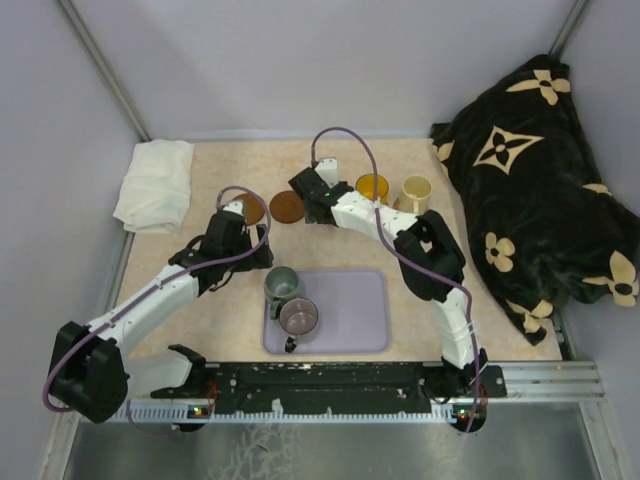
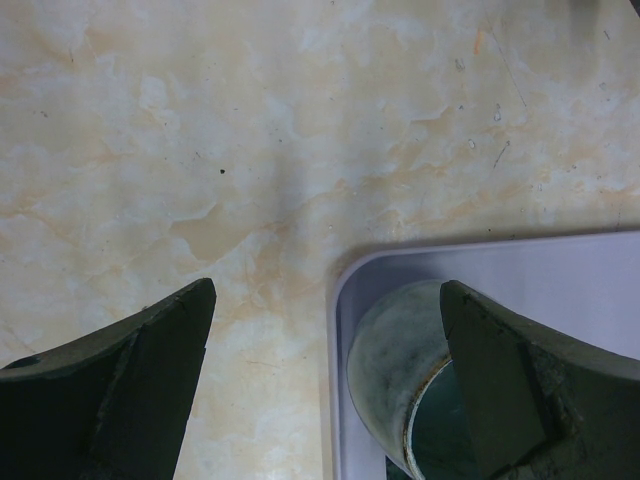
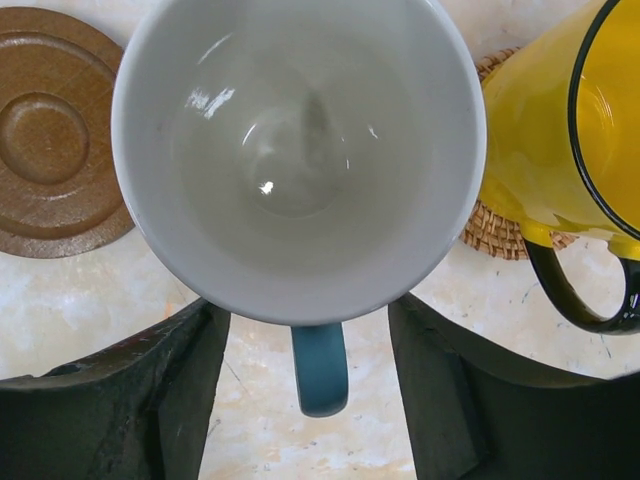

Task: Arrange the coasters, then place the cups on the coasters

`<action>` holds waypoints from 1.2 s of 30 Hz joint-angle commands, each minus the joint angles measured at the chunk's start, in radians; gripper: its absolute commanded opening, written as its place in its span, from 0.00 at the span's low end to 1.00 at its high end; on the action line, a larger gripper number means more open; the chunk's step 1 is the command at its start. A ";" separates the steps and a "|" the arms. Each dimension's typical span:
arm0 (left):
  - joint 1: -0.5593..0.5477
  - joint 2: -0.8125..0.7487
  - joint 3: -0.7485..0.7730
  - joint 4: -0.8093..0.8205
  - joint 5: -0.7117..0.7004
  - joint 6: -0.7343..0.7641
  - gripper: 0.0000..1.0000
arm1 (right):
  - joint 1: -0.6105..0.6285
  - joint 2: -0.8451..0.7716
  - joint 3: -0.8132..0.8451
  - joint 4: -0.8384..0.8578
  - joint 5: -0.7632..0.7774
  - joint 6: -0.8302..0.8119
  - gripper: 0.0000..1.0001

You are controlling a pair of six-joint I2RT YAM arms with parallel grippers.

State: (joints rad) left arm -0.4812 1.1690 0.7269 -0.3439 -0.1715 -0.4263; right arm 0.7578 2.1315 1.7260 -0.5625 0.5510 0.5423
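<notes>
The white cup [image 3: 300,150] with a blue handle [image 3: 322,365] fills the right wrist view. My right gripper [image 3: 308,312] is open, a finger on each side of the handle with a gap to it. What lies under this cup is hidden. To its left lies a brown coaster [image 3: 55,130]. To its right the yellow cup [image 3: 560,130] stands on a woven coaster [image 3: 500,235]. The cream cup [image 1: 415,193] stands further right. My left gripper [image 2: 325,300] hangs open over the tray's corner, beside the grey-green cup [image 2: 400,360]. The mauve cup [image 1: 298,317] also sits in the tray.
The lavender tray [image 1: 350,300] lies at the near middle of the table. A folded white cloth [image 1: 155,183] rests at the far left. A black blanket with cream flowers [image 1: 540,220] covers the right side. A second brown coaster [image 1: 252,208] shows partly behind the left arm.
</notes>
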 commanded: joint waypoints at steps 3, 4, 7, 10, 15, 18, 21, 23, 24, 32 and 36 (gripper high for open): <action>-0.004 -0.003 0.016 0.006 -0.008 0.002 0.99 | -0.001 -0.091 -0.011 0.035 0.036 0.006 0.75; -0.004 -0.005 0.016 0.006 -0.008 0.002 0.99 | 0.001 -0.098 -0.014 0.036 0.038 0.004 0.77; -0.004 -0.005 0.016 0.006 -0.008 0.001 0.99 | 0.011 -0.125 -0.028 0.045 0.055 -0.008 0.82; -0.002 -0.008 0.016 0.004 -0.014 -0.002 0.99 | 0.023 -0.153 -0.040 0.049 0.071 -0.015 0.83; -0.003 -0.027 0.017 -0.002 -0.023 -0.010 0.99 | 0.042 -0.219 -0.078 0.056 0.091 -0.020 0.85; -0.004 -0.049 0.016 -0.006 -0.040 -0.024 0.99 | 0.055 -0.275 -0.110 0.060 0.114 -0.020 0.85; -0.003 -0.082 0.014 -0.015 -0.061 -0.050 0.99 | 0.066 -0.341 -0.157 0.064 0.148 -0.021 0.85; -0.004 -0.118 0.004 -0.003 -0.055 -0.057 1.00 | 0.073 -0.396 -0.198 0.068 0.185 -0.021 0.89; -0.004 -0.140 -0.004 0.010 -0.052 -0.058 1.00 | 0.074 -0.427 -0.219 0.072 0.195 -0.018 0.91; -0.004 -0.257 -0.035 0.020 -0.070 -0.080 1.00 | 0.012 -0.785 -0.527 0.339 0.121 -0.012 0.99; -0.004 -0.271 -0.046 -0.023 -0.051 -0.094 1.00 | -0.041 -0.951 -0.722 0.500 0.067 0.030 0.99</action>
State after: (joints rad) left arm -0.4812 0.9169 0.7017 -0.3367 -0.2268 -0.4965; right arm 0.7593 1.3155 1.1362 -0.2863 0.6498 0.5430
